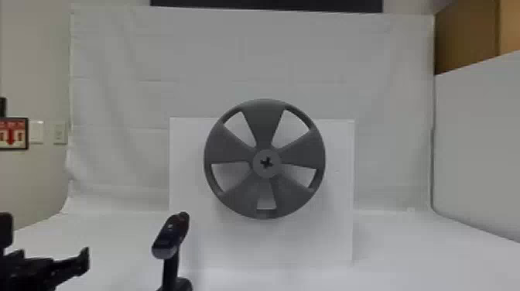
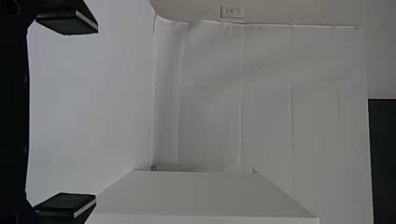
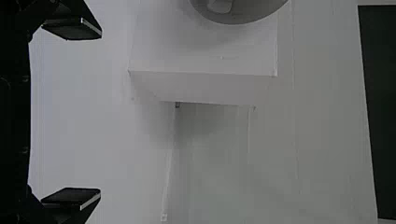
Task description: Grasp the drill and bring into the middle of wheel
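Left gripper (image 2: 97, 113): fingers (image 2: 70, 23) set wide apart, nothing held or touched. In the head view it is seen at the near left, beyond the drill's left side and clear of it. Right gripper (image 3: 100, 112): its fingers also well parted, nothing gripped between them.

Drill (image 1: 171, 234): located near, left of centre, free of both grippers. Upright, body tilted across the top, slim handle (image 1: 170, 267) beneath, wider foot (image 1: 180, 285) partly cut off by the near edge. Judged fairly heavy for its size, stiff and hard-shelled, perhaps a little slippery where smooth. Weight probably carried high in the body and low in the foot, so a twist is to be expected if it is pinched loosely. Best taken around the handle, just below the body, squarely and firmly, by the left gripper.

Farther out: wheel (image 1: 266, 162) mounted upright against the white box (image 1: 338, 193), which is set on the surface (image 1: 418, 247). Its middle has yet to be reached by the drill.
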You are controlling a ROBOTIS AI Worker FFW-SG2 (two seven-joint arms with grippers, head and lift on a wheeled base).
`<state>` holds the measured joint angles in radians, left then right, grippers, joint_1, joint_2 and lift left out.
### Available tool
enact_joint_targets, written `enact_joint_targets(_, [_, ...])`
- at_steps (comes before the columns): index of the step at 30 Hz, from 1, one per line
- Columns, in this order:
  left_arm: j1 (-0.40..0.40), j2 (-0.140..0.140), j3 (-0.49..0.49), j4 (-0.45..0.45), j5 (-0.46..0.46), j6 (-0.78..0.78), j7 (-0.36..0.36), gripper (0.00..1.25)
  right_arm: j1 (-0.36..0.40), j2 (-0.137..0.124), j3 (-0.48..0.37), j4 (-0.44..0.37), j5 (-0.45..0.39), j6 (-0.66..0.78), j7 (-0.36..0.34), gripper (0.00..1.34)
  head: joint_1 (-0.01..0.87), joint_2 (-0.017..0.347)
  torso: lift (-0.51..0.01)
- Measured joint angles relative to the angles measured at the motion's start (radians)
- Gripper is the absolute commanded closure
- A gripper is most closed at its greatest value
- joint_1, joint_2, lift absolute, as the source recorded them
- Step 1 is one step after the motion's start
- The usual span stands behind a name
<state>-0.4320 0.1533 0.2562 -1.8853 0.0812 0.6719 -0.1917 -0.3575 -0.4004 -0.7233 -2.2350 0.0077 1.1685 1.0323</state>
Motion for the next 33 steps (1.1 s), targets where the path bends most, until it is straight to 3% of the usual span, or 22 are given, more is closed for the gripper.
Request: enact_joint_targets(33, [-0.005,0.000,-0.001,0.000,0.003,0.000,0.000,0.00,-0.002,0.004,0.000,0.000,-0.002,0.000,0.000,0.11,0.000,0.000,-0.406])
